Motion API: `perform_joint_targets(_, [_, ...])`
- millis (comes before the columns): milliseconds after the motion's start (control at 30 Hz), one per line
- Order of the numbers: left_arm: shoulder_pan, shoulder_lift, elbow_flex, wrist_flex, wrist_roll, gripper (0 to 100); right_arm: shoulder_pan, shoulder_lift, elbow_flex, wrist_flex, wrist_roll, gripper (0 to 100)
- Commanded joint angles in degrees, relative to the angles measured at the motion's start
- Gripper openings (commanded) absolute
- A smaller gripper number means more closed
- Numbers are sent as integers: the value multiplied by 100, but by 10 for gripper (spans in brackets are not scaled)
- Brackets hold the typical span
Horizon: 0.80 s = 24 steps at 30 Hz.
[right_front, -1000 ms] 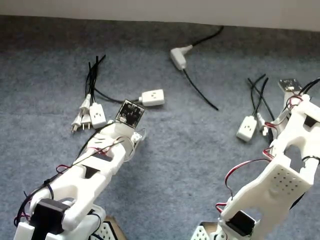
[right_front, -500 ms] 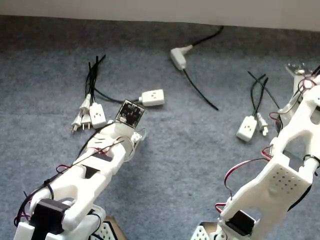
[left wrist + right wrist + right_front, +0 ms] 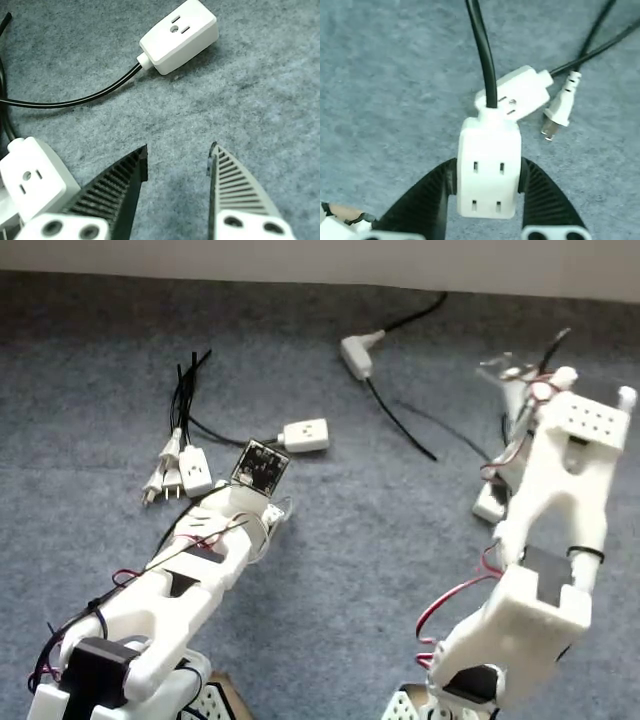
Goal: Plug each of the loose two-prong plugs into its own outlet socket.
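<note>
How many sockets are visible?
5: held socket in the right end effector; second socket beyond it; centre socket ahead of the left end effector; fourth socket beside it; fifth socket at the top centre. Others may be hidden.

The right hand [image 3: 488, 163] rose and swung toward ten o'clock, carrying the white outlet block [image 3: 489, 192] with it, and its black cord [image 3: 482, 45] trailed after.

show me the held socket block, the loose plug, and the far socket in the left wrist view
held socket block [image 3: 489, 172], right wrist view, its slotted face
loose plug [image 3: 560, 107], right wrist view, its white body
far socket [image 3: 180, 34], left wrist view, its slotted face
</note>
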State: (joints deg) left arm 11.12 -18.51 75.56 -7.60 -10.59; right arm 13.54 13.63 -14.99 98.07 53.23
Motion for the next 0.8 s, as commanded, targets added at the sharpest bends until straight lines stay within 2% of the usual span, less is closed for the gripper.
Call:
perform_joint_targets(0, [13, -75, -110, -105, -35, 214, -602, -1033, 804, -119, -334, 112])
perform_joint_targets(233, [-22, -84, -119, -105, -26, 214, -1780, -1930, 3266, -1244, -396, 112])
perform_joint_targets(333, [-136, -92, -136, -105, -9, 214, -2079, -2167, 4119, -1938, -738, 112])
perform_joint_targets(567, [-154, -585, 84, -79, -9, 214, -2440, -2281, 4866, -2527, -879, 118])
perform_joint_targets(767, [-435, -857, 145, -70, 0, 214, -2440, -2273, 4884, -2475, -870, 282])
